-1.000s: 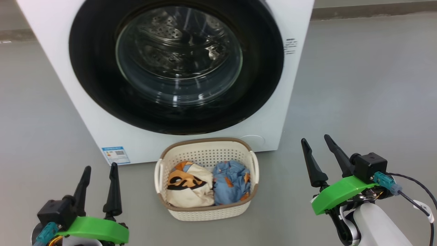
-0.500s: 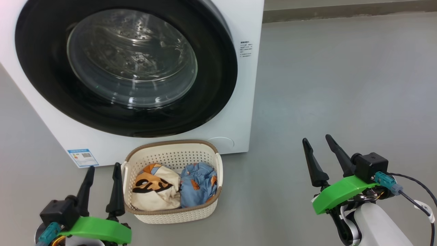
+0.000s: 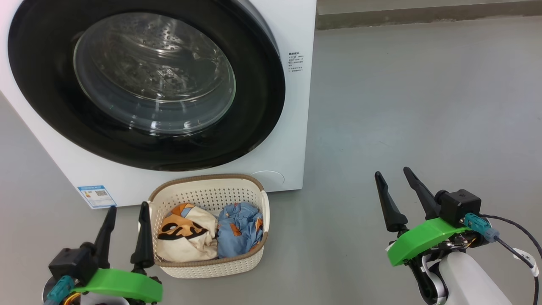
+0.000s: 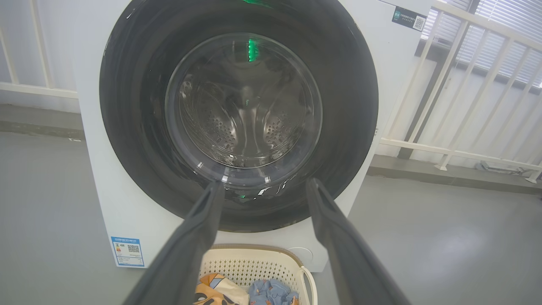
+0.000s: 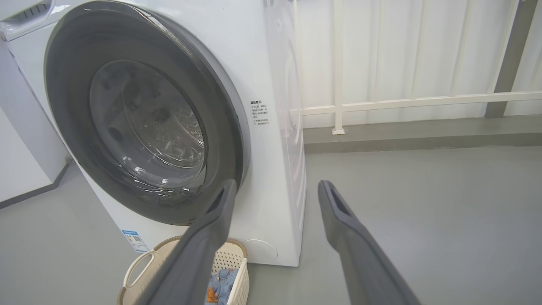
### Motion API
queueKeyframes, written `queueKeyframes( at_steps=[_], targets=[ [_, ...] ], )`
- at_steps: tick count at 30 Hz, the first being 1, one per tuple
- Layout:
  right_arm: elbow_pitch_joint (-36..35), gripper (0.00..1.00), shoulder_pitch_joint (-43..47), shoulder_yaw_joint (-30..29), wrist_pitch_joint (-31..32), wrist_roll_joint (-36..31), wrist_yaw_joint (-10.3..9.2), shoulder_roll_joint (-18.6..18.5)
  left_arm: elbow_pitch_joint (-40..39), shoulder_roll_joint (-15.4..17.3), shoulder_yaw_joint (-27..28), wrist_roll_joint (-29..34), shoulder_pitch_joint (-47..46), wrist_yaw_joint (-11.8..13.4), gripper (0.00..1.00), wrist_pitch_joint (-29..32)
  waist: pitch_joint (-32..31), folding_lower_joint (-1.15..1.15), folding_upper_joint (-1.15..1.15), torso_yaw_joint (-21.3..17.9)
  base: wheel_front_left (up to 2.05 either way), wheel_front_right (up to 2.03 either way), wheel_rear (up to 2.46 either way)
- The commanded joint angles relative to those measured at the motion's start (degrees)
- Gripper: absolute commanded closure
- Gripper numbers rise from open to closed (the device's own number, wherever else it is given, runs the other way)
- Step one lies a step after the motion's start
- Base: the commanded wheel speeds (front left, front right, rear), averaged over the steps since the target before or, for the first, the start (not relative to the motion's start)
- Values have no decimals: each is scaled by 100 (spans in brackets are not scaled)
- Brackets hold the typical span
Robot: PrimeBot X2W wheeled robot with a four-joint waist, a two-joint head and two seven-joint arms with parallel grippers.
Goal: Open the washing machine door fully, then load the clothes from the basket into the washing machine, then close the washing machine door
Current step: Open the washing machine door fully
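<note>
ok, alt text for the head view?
White front-loading washing machine at upper left, its round black door shut. On the grey floor before it, a cream basket holds a cream printed garment and a light blue garment. The left gripper and right gripper, open and empty, point up from the lower corners.

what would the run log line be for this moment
stage: pre-open | door shut | clothes in basket before washer | left gripper open, empty | right gripper open, empty
</note>
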Motion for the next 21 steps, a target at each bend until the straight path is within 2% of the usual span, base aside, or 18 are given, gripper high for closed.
queueKeyframes(
  at_steps=[1, 21],
  targets=[
    [-115, 0, -238, 116, -70, -34, 33, 31, -103, 100, 214, 44, -285, -17, 0, -52, 0, 0, 0, 0, 0, 0, 0],
    [-88, 0, -248, 113, -70, 27, 33, 12, -87, 75, 248, 105, -266, -25, 0, -52, -21, 0, 0, 5, 0, 0, 0]
  ],
)
